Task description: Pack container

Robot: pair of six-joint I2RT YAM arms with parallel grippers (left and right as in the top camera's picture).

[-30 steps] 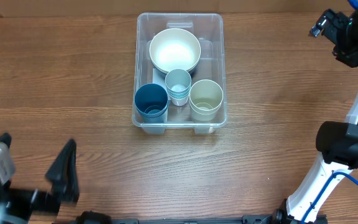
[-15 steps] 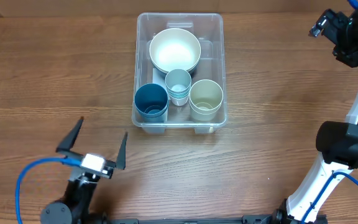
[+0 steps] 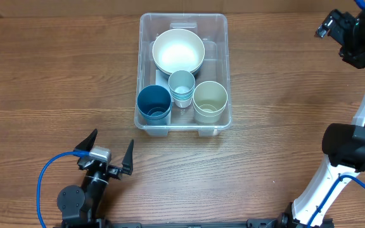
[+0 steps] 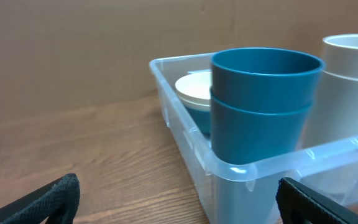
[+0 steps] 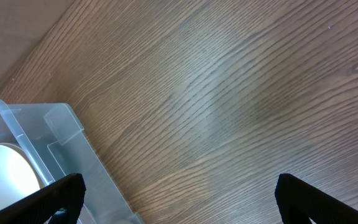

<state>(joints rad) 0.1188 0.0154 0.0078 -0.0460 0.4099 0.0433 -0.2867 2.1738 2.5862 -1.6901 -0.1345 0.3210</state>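
**Table** (image 3: pixel 56 76): brown wood grain, bearing all items.

1. **Left gripper** (image 3: pixel 113 137): near edge, left of centre, pointing at the container. Black fingers spread wide, nothing between them. Well short of the container's near wall and touching nothing.
2. **Cable** (image 3: pixel 45 180): blue, looping from the left arm's wrist towards the near edge.
3. **Container** (image 3: pixel 215 38): clear plastic bin with rounded corners, at the table's centre towards the far side, long axis running away from the robot. Upright, resting on the table. Contents:
   - **Blue cup** (image 3: pixel 154 104): dark blue, near-left corner, upright. The left wrist view shows a second rim lower on its wall, so two are nested.
   - **Bowl** (image 3: pixel 178 50): white, round, upright, filling the far half.
   - **Small cup** (image 3: pixel 182 85): pale grey-blue, upright, just in front of the bowl, between the two larger cups.
   - **Cream cup** (image 3: pixel 210 100): near-right corner, upright, open end up.
4. **Right gripper** (image 5: pixel 179 199): raised at the far right, well apart from the container. Fingers spread wide and empty, with bare table and the container's far corner below them.
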